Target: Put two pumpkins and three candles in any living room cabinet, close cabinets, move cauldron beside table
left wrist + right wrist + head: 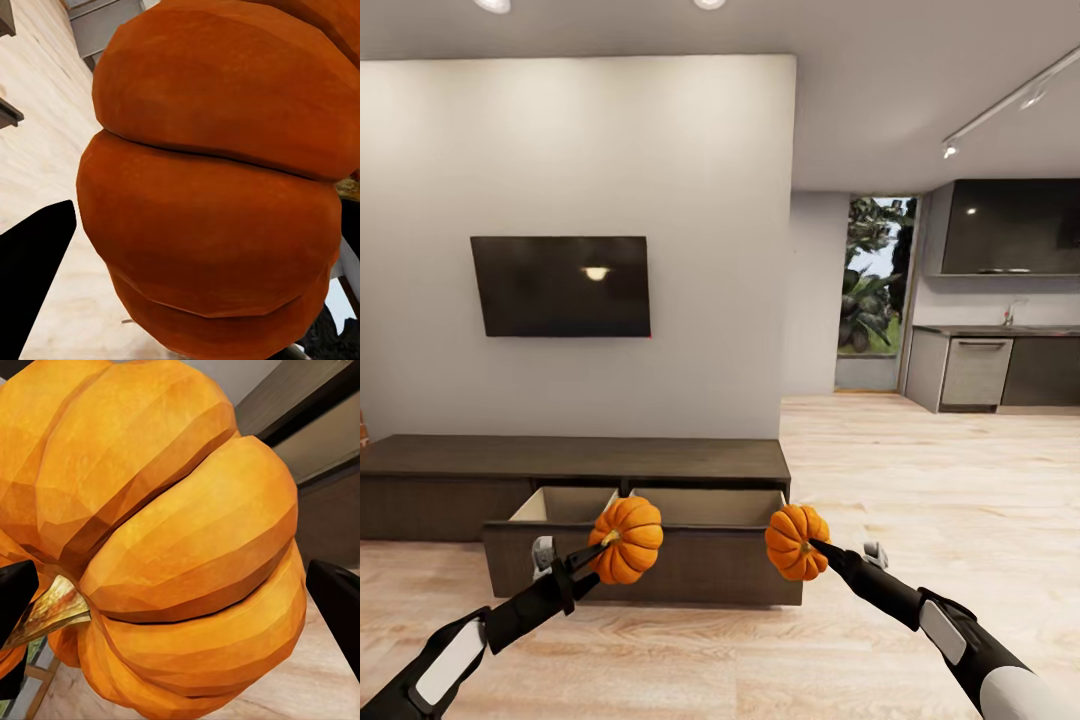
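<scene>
Bare floor [920,470] lies open around us as our left gripper [596,553] and right gripper [818,548] each clamp a pumpkin [626,540] [794,541] just before the cabinet's [575,460] pulled-out drawer [645,520].

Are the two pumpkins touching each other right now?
Apart. The head view shows the left pumpkin and right pumpkin with open drawer front plainly between them.

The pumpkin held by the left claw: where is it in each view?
Head view: the left pumpkin is low, left of centre, before the open drawer.
Left wrist view: it covers most of the picture.
Right wrist view: the other pumpkin is here instead.
Shared landmark: the pale wood floor.
</scene>
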Motion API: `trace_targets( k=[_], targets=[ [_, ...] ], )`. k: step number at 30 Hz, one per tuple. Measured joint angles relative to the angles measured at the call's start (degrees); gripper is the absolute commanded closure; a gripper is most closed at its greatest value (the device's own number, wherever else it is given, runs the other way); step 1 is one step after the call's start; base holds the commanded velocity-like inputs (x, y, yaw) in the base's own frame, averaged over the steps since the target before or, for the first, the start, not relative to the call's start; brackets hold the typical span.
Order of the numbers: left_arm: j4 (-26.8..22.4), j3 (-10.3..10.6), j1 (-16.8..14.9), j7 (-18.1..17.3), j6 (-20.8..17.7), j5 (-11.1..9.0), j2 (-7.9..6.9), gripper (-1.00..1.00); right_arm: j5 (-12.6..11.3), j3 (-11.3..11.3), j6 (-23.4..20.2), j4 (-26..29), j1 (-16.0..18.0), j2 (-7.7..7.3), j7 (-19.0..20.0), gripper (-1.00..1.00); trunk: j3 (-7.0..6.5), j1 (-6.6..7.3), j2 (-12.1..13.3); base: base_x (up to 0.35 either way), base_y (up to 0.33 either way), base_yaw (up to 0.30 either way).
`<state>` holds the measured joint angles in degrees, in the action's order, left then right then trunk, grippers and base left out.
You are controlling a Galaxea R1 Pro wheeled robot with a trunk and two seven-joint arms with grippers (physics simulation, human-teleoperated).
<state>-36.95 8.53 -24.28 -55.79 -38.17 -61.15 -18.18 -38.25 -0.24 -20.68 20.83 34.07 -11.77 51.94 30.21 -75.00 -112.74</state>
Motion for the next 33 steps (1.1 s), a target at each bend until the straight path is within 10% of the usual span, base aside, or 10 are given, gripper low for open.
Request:
trace_targets(
  k=[33],
  targets=[
    [-0.08, -0.09, -0.02, 0.36, -0.48, 0.0, 0.05, 1.0, 0.12, 0.27, 2.72, 0.04, 0.0, -0.06, -0.19, 1.0, -3.43, 7.25, 13.23, 0.0, 0.0, -0.001]
  ],
)
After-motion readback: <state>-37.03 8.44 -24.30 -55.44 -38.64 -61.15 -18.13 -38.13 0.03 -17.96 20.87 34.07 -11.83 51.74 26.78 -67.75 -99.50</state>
